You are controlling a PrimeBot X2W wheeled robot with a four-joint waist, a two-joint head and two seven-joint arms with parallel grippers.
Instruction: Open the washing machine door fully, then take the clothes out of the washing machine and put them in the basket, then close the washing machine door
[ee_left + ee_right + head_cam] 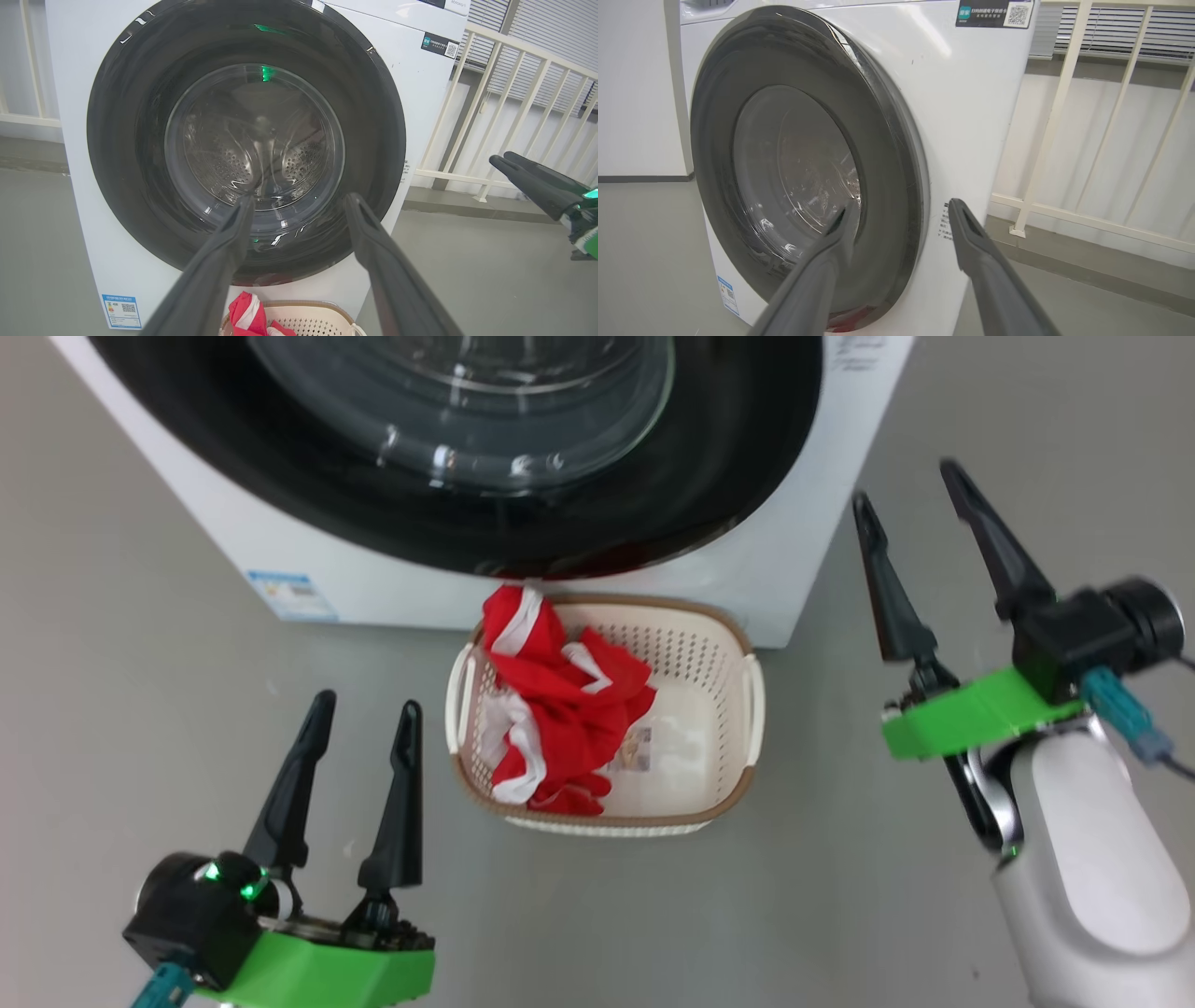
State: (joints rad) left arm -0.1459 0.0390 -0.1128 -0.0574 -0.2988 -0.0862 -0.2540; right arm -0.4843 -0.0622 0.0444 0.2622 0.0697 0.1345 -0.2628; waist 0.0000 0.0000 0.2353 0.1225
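The washing machine [794,579] [420,93] [971,116] stands white in front of me, its door [653,495] [131,154] [887,140] lying flat against the front, black rim around clear glass. Red and white clothes [560,700] [245,315] lie heaped in the left half of the cream basket [738,775] [322,317] on the floor just below the door. My left gripper [369,711] [299,200] is open, near-left of the basket. My right gripper [910,485] [502,158] [899,210] is open, right of the machine's corner, nothing between its fingers.
Grey floor [140,691] surrounds the basket. A cream railing [514,107] [1064,116] stands to the right of the machine, with slatted blinds behind it. A blue label [291,595] sits at the machine's lower left corner.
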